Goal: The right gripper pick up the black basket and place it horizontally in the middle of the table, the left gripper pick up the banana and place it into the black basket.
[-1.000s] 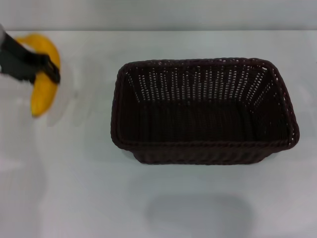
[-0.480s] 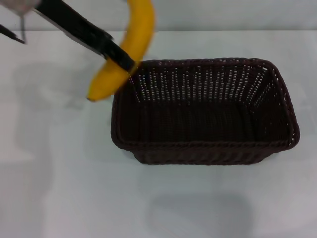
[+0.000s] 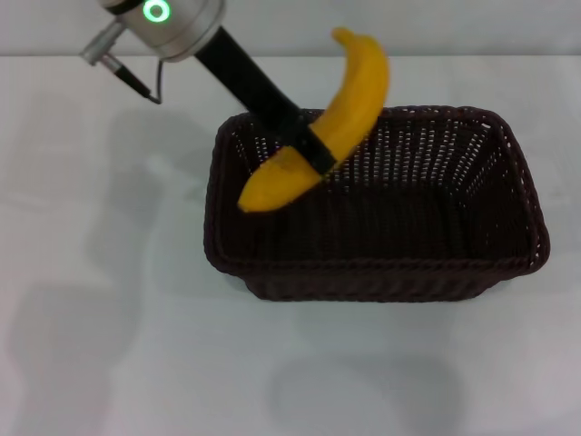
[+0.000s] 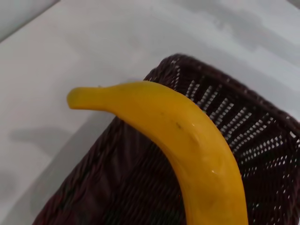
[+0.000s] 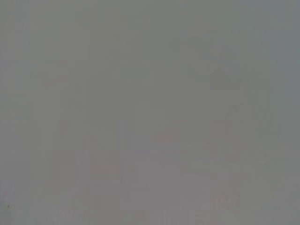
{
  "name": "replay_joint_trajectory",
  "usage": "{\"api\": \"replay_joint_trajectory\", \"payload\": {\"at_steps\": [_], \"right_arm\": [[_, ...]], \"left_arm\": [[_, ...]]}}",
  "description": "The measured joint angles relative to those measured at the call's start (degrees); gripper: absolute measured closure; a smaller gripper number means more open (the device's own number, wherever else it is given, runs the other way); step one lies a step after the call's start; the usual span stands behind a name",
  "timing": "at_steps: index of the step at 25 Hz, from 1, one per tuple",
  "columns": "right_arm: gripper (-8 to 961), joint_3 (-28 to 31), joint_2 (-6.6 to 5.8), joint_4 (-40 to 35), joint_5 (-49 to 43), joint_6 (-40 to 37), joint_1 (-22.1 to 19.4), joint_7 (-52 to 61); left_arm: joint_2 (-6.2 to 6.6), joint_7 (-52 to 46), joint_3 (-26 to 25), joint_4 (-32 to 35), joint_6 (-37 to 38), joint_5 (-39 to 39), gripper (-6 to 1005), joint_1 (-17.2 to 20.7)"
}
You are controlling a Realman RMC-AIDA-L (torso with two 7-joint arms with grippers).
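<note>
**Banana held above the left part of the basket, lying on a diagonal**

The white counter point(image 3: 109, 345) fills the head view. On it stands the basket point(image 3: 377, 272), a dark woven rectangle with its long side running left to right, a little right of the middle. It already sits flat and horizontal, so I judge the first half of the task as done.

The left arm reaches in from the far left corner and slopes down toward the basket. Its left hand point(image 3: 313, 148) is closed around the banana point(image 3: 349, 109), gripping it a little below the middle of the fruit. The banana hangs in the air over the far-left part of the basket. Its long axis goes diagonally: the stem end points far and to the right, above the far rim, and the blunt end points near and to the left, over the inside close to the left wall. In the left wrist view the banana point(image 4: 187, 140) crosses above the basket corner point(image 4: 178, 63).

The basket floor lies straight below the hand, and it is longer than the banana, so I think the fruit can go down as it is. A small move to the right would keep the blunt end away from the left wall.

The right hand does not appear in any view; its wrist camera shows only plain grey.
</note>
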Motion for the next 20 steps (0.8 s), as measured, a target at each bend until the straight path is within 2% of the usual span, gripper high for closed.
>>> {"api": "replay_joint_trajectory", "payload": {"at_steps": [2, 5, 7, 11, 13, 17, 20], "right_arm": [[123, 0.00, 0.00, 0.08, -0.18, 0.16, -0.21, 0.00], [123, 0.07, -0.07, 0.14, -0.24, 0.85, -0.76, 0.01], [123, 0.11, -0.14, 0.11, -0.25, 1.27, -1.14, 0.01], [123, -0.14, -0.22, -0.38, -0.34, 1.44, -1.59, 0.02], [123, -0.39, -0.30, -0.51, -0.45, 1.49, -1.64, 0.05], [123, -1.11, -0.34, -0.67, -0.51, 1.49, -1.68, 0.08], [123, -1.48, -0.36, -0.73, -0.56, 1.46, -1.57, 0.09]], "left_arm": [[-0.39, 0.27, 0.17, 0.31, 0.51, 0.41, 457, -0.10], [-1.36, 0.77, 0.39, 4.15, 2.15, 1.88, 419, 1.31], [-1.84, 0.95, 0.41, 8.15, 3.57, 1.98, 394, 3.54], [-1.95, 1.11, 0.42, 15.77, 8.75, 0.71, 233, 9.54], [-1.92, 1.92, 0.35, 19.95, 13.82, -2.29, 153, 14.47], [-1.90, 6.73, 0.19, 26.16, 25.29, -11.16, 138, 25.80], [-2.07, 14.39, 0.40, 26.97, 35.39, -21.97, 132, 35.34]]}}
